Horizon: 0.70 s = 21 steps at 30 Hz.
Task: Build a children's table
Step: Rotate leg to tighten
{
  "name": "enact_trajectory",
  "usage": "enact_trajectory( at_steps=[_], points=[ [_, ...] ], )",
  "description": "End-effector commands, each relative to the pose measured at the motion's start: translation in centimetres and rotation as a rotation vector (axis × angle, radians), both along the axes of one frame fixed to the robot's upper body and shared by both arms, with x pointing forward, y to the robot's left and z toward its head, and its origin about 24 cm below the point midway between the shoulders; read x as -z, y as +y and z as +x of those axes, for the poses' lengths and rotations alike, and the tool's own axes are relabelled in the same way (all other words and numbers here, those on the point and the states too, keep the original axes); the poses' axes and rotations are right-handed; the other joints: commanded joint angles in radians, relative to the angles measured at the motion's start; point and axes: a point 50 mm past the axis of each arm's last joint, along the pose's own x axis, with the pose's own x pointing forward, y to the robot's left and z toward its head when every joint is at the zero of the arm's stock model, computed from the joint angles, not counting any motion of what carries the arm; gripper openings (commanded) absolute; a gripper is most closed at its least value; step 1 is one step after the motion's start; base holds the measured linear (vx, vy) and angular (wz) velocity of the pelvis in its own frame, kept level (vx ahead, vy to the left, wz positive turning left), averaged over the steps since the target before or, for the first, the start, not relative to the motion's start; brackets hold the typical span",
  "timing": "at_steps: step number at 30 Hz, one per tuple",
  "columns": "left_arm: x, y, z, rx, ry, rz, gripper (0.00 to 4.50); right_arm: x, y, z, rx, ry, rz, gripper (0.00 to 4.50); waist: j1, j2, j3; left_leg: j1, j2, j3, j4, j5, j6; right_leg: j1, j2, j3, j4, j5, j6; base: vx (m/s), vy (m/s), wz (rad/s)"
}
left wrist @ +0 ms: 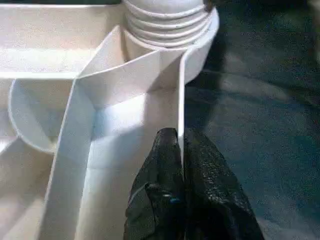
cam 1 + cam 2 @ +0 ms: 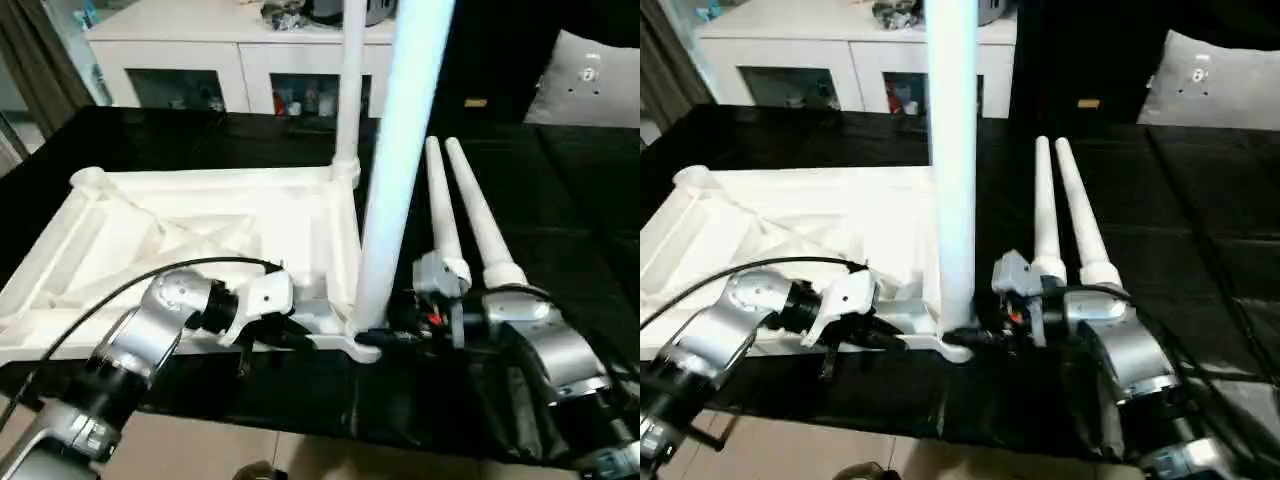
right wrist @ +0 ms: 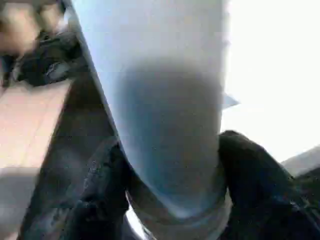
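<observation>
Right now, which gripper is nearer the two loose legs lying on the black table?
Right. The right gripper clamps the upright leg just beside the loose legs; the left gripper pinches the tabletop rim, farther off.

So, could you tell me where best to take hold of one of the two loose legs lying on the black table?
Probably at the thick collared end of the nearer loose leg, from above with fingers across its width: it lies flat, tapering away, close beside the other leg.

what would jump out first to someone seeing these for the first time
A tall white leg stands upright in the near corner socket of the upturned table top, with the right gripper clasped round its base. The left gripper pinches the top's rim beside it, and two loose legs lie on the black work table.
</observation>
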Motion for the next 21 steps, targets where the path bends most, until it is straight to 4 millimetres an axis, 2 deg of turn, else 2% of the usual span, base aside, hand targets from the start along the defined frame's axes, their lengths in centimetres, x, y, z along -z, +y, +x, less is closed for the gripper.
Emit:
enact_trajectory(
  at_steps=[1,3,4,5,7,9,11,15,16,18,19,21],
  points=[
    [-1.7,-3.5,0.3,-0.086,-0.039,-0.133,0.0,1.5,2.1,0.6,0.147,0.066,-0.019,2.44,-0.009,-0.004,-0.061,0.017,0.043,-0.019,-0.077,-0.249,0.017,0.045,-0.079,0.043,-0.083,-0.327,-0.197,0.0,0.0,0.0],
    [-1.8,-4.2,0.6,-0.155,-0.037,-0.151,0.0,1.9,2.7,1.2,0.223,0.07,-0.028,2.39,-0.022,-0.008,-0.062,0.015,0.04,-0.022,-0.078,-0.258,-0.001,0.048,-0.081,0.042,-0.085,-0.361,-0.179,0.0,0.0,0.0],
    [-1.8,-5.1,0.9,-0.219,-0.042,-0.159,0.0,2.2,3.4,1.7,0.296,0.077,-0.034,2.39,-0.035,-0.01,-0.06,0.016,0.036,-0.021,-0.075,-0.267,0.001,0.046,-0.08,0.041,-0.093,-0.381,-0.172,0.0,0.0,0.0],
    [-1.8,-5.1,0.9,-0.219,-0.042,-0.159,0.0,2.2,3.4,1.7,0.296,0.077,-0.034,2.39,-0.038,-0.009,-0.06,0.015,0.034,-0.021,-0.074,-0.268,0.003,0.047,-0.08,0.042,-0.093,-0.387,-0.17,0.0,0.0,0.0],
    [-2.0,-6.3,1.3,-0.312,-0.051,-0.177,0.0,2.3,4.2,2.3,0.377,0.094,-0.031,2.38,-0.042,-0.009,-0.061,0.017,0.033,-0.018,-0.071,-0.253,0.013,0.044,-0.078,0.043,-0.097,-0.38,-0.166,0.0,0.0,0.0],
    [-2.2,-6.8,1.4,-0.354,-0.052,-0.184,0.0,2.2,4.5,2.6,0.416,0.105,-0.032,2.38,-0.041,-0.015,-0.061,0.016,0.032,-0.017,-0.07,-0.239,0.024,0.045,-0.077,0.042,-0.099,-0.381,-0.161,0.0,0.0,0.0],
    [-2.5,-7.6,1.9,-0.406,-0.094,-0.187,0.0,2.3,4.7,3.0,0.482,0.115,-0.051,2.38,-0.039,-0.009,-0.062,0.014,0.034,-0.019,-0.072,-0.227,0.031,0.043,-0.075,0.042,-0.099,-0.374,-0.151,0.0,0.0,0.0],
    [-3.1,-7.8,2.6,-0.41,-0.149,-0.192,0.0,2.0,4.5,3.3,0.497,0.06,-0.052,2.38,-0.034,-0.01,-0.067,0.012,0.036,-0.02,-0.072,-0.22,0.03,0.046,-0.076,0.042,-0.094,-0.32,-0.152,0.0,0.0,0.0],
    [-3.2,-7.7,2.7,-0.409,-0.16,-0.188,0.0,1.8,4.3,3.4,0.511,0.057,-0.028,2.94,-0.033,-0.01,-0.067,0.011,0.036,-0.02,-0.072,-0.213,0.034,0.046,-0.076,0.043,-0.091,-0.293,-0.158,0.0,0.0,0.0],
    [-3.1,-7.1,2.9,-0.394,-0.181,-0.162,0.0,1.4,3.2,3.6,0.564,0.04,0.012,3.08,-0.03,-0.006,-0.071,0.012,0.036,-0.019,-0.069,-0.204,0.041,0.046,-0.078,0.045,-0.088,-0.263,-0.166,0.0,0.0,0.0],
    [-3.0,-6.6,3.1,-0.377,-0.204,-0.134,0.0,1.1,2.3,3.5,0.583,0.016,0.024,3.14,-0.028,-0.009,-0.071,0.008,0.035,-0.019,-0.069,-0.187,0.048,0.048,-0.077,0.044,-0.087,-0.241,-0.168,0.0,0.0,0.0],
    [-2.8,-6.3,3.2,-0.372,-0.209,-0.119,0.0,0.9,1.8,3.3,0.579,0.012,0.032,3.36,-0.025,-0.007,-0.072,0.009,0.036,-0.018,-0.068,-0.171,0.053,0.049,-0.076,0.044,-0.083,-0.208,-0.173,0.0,0.0,0.0]
  ],
)
